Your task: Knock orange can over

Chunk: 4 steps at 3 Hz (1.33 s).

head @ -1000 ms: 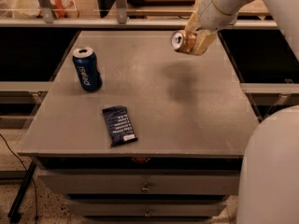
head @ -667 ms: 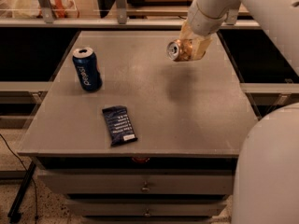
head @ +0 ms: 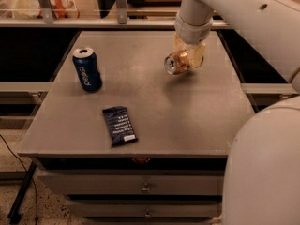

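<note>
The orange can point(head: 174, 63) is tipped on its side at the table's middle right, silver top facing left. It is close to the tabletop; I cannot tell whether it touches. My gripper point(head: 190, 57) comes down from the white arm above and is shut on the orange can, its pale fingers around the can's body.
A dark blue can point(head: 87, 70) stands upright at the table's left. A dark snack wrapper point(head: 120, 125) lies flat near the front. The grey table point(head: 197, 121) has drawers below its front edge. My white body point(head: 265, 172) fills the lower right. Shelves and rails run behind.
The gripper has carried the orange can a little down and away from the back edge toward the table's middle. The can stays tipped sideways. The blue can and wrapper have not moved.
</note>
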### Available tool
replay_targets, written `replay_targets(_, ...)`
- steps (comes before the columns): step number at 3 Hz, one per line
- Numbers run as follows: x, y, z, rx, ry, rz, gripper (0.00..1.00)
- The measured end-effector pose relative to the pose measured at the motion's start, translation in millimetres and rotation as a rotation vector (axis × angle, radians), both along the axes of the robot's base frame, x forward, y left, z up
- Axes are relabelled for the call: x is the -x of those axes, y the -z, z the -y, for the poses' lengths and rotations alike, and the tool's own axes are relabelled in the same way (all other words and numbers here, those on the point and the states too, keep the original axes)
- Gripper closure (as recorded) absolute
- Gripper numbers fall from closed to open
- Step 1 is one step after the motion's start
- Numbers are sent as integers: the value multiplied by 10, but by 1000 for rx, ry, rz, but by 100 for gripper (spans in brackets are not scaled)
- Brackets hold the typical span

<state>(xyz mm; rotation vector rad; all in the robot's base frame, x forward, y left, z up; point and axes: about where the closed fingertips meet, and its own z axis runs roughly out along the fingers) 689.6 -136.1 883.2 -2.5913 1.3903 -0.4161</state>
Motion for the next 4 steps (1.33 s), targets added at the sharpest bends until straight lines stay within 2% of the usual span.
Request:
replay_targets(1, 64, 41, -40, 52, -6, -26, 83)
replay_targets(2, 97, 69, -56, 81, -4, -43, 59)
replay_targets(4, 81, 129, -41, 84, 10, -69, 13)
